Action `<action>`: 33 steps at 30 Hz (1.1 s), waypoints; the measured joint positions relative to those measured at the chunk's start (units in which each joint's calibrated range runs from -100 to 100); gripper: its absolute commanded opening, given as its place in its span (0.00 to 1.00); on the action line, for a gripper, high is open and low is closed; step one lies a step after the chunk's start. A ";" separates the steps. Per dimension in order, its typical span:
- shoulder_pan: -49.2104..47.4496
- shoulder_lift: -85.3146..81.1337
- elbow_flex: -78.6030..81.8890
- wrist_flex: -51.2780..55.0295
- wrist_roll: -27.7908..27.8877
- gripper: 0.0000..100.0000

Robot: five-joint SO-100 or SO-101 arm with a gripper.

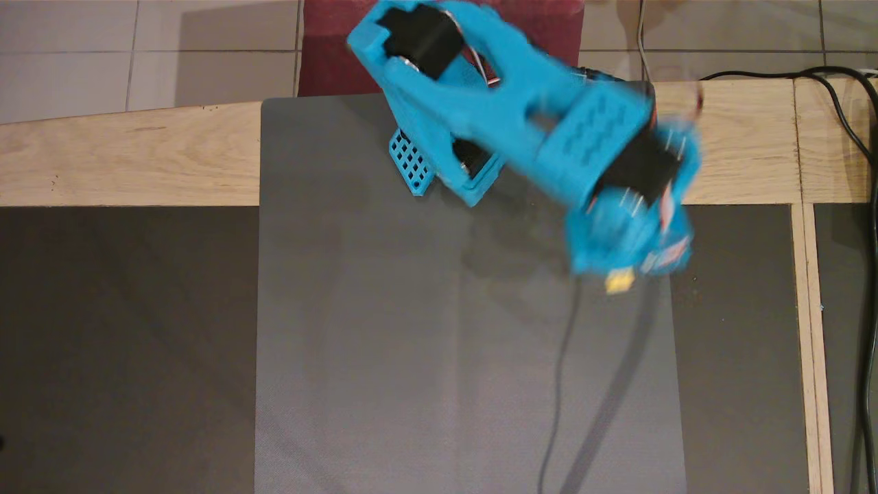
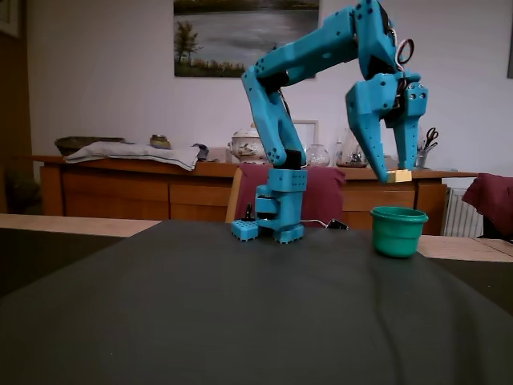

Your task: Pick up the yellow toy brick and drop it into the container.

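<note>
The hand grips the yellow toy brick only at its fingertips, not yet over the container; a slightly off-centre release risks striking the rim and bouncing onto the surface.

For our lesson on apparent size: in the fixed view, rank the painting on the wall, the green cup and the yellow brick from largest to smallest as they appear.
1. Painting, though it hangs far behind.
2. Green cup.
3. Yellow brick, held in the pincer.
</note>
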 measured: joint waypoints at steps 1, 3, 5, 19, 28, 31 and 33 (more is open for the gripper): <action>-1.41 0.00 0.00 0.09 -0.48 0.00; -4.68 0.00 0.00 0.09 -1.53 0.00; -6.68 -0.08 0.00 0.09 -2.38 0.00; -18.04 0.09 0.00 -2.20 -8.57 0.01; -18.63 5.52 0.00 -5.54 -9.78 0.00; -19.82 6.54 0.09 -5.81 -9.94 0.00; -20.42 6.54 0.09 -5.81 -9.94 0.01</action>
